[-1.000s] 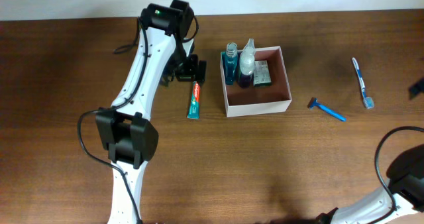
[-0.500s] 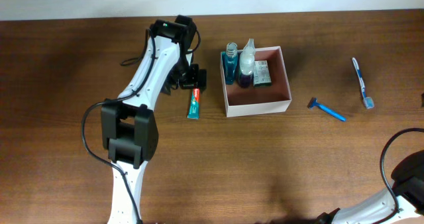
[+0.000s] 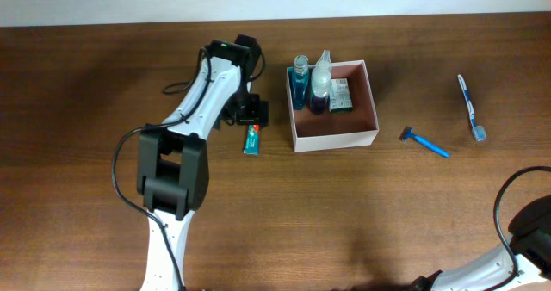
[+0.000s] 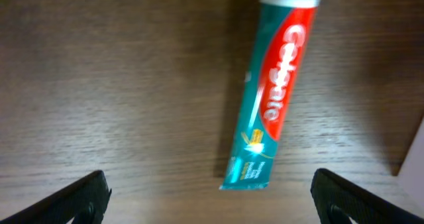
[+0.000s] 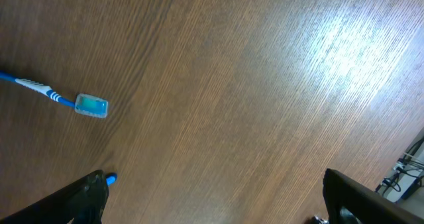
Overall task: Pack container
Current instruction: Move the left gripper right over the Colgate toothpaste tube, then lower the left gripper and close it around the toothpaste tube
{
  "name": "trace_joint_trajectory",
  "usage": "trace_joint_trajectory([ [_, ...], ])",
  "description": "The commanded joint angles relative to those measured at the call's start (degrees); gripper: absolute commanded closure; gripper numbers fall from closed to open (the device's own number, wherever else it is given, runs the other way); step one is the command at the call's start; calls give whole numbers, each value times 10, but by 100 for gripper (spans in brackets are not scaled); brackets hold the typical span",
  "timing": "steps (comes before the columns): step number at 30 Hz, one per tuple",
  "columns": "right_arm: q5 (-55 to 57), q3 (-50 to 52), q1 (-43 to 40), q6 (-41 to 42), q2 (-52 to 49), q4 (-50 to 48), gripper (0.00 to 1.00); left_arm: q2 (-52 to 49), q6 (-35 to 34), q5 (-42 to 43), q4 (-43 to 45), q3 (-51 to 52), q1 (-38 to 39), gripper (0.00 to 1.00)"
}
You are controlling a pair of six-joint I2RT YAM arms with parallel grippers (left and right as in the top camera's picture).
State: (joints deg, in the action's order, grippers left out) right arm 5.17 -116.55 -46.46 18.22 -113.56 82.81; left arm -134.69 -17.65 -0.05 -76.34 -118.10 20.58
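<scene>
Clearly legible in the left wrist view is the word "Colgate", in white script on the red band of a toothpaste tube (image 4: 275, 85); the rest of the tube is teal, with a white cap at one end and a flat crimp at the other. No other writing can be read; the print on the small packet in the container is too small to make out.

The left gripper (image 4: 211, 201) is spread wide and holds nothing. It hangs over the tube, which lies flat on the wooden table (image 3: 387, 222) just left of the container (image 3: 336, 139); neither finger appears to touch it. The right gripper (image 5: 222, 201) is also fully spread and empty, above bare wood well right of the container, with a blue toothbrush (image 5: 59, 99) in its view.

The container sits on the table. Along its far wall stand a blue bottle (image 3: 299, 83) and a clear bottle (image 3: 321, 80), with a green-and-white packet (image 3: 341, 95) beside them. A blue razor (image 3: 424, 141) lies near the container's right side.
</scene>
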Motion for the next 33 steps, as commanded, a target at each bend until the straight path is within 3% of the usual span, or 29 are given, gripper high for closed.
trace_joint_trajectory([
  [1,12,1,-1,7,6,-2,1,-4,-7,-12,12,2,17,1],
  [33,11,1,-1,7,6,-2,1,-51,8,20,66,3,24,1],
])
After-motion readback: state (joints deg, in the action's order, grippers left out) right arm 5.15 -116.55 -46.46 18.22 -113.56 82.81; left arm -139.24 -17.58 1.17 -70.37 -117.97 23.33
